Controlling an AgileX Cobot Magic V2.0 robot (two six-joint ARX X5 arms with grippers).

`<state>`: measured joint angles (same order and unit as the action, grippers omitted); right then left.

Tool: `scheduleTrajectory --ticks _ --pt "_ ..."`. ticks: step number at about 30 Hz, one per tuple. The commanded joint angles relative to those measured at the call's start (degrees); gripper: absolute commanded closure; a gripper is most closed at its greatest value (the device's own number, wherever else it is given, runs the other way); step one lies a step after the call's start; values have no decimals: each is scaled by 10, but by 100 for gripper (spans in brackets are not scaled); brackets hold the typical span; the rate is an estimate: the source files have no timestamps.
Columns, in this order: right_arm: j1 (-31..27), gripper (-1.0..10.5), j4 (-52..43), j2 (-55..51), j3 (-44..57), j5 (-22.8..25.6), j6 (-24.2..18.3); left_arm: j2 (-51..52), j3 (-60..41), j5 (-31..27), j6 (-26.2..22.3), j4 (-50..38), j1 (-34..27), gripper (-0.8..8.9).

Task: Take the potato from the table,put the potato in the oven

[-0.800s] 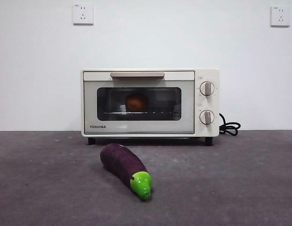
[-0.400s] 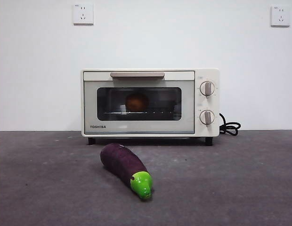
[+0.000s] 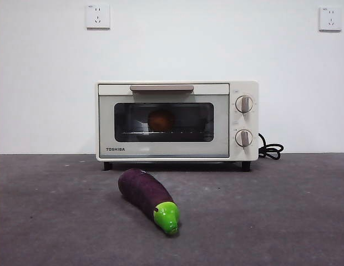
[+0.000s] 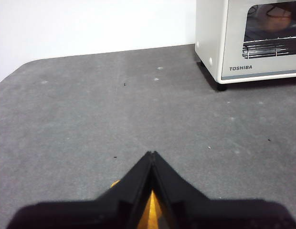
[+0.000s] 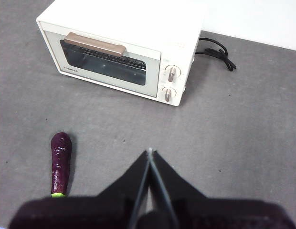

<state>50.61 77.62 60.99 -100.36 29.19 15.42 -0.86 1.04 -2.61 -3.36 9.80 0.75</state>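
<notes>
The brand name TOSHIBA is read in dark capitals on the oven [image 3: 176,121], printed at the lower left corner of the door frame beneath the glass window. The same word is seen on the oven [image 4: 248,40] in the left wrist view and, too small to be read clearly, in the right wrist view. Small markings beside the two knobs cannot be made out.

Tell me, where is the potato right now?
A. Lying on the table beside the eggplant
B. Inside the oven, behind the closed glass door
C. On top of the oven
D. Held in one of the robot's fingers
B: the potato shows through the window of the oven, sitting on the rack with the door shut.
</notes>
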Motion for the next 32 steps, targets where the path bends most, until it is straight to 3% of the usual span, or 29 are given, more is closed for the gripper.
scheduleTrajectory --ticks 1,14,18,24,28,32 --pt "0 945 13 0 3 3 -2 -1 -6 0 4 -4 -2 818" --pt "-17 945 13 -6 3 4 -12 -1 -6 0 4 -4 -2 818" --pt "-77 945 13 -29 3 -4 -45 -1 -6 0 4 -4 -2 818" --pt "-212 945 -5 -74 11 -70 -77 -1 -6 0 4 -4 -2 818" --pt "-299 945 -105 -122 73 -95 -160 -1 -6 0 4 -4 -2 818" --pt "-363 945 -243 -186 195 -167 -218 -1 -6 0 4 -4 -2 818"
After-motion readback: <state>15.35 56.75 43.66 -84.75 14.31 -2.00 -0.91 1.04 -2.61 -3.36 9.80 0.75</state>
